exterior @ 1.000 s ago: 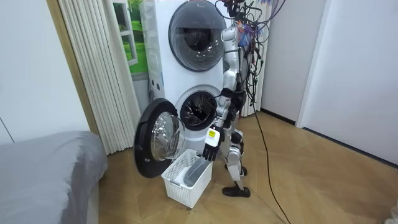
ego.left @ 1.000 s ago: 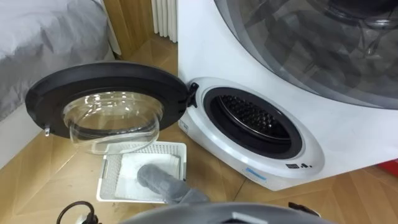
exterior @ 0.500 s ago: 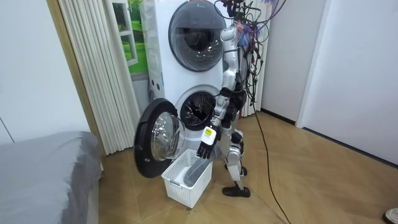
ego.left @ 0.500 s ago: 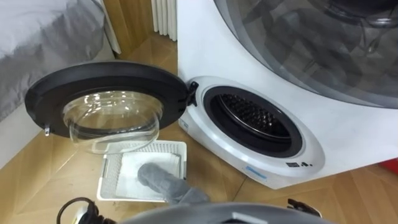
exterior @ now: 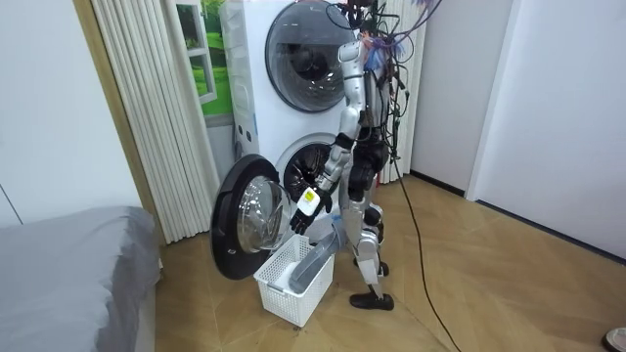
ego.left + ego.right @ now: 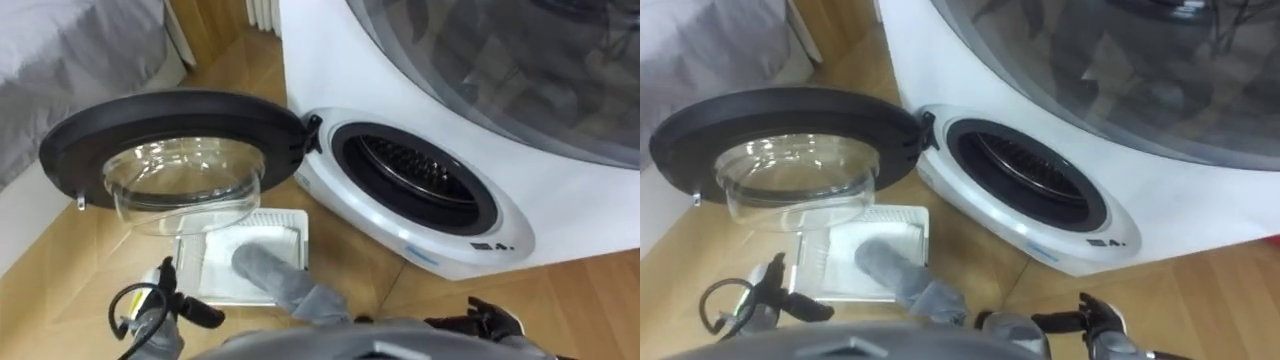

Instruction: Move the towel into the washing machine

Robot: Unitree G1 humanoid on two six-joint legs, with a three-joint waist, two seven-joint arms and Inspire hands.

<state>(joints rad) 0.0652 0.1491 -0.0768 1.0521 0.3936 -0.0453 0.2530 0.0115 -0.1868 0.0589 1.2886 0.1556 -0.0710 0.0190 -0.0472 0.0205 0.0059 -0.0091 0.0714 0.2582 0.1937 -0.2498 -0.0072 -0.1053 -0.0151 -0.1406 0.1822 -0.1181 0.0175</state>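
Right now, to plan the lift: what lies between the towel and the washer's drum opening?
In the left eye view, only the basket rim and a bare strip of wood floor lie between towel and drum opening.

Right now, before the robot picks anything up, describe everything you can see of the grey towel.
The towel is grey, soft-looking cloth rolled into a thick tube. It lies slantwise in the white laundry basket, which sits on the wooden floor below the washing machine's open door. Its near end hangs over the basket's rim in loose folds. As far as can be seen, only the basket touches it; the left hand is beside the basket, apart from the towel.
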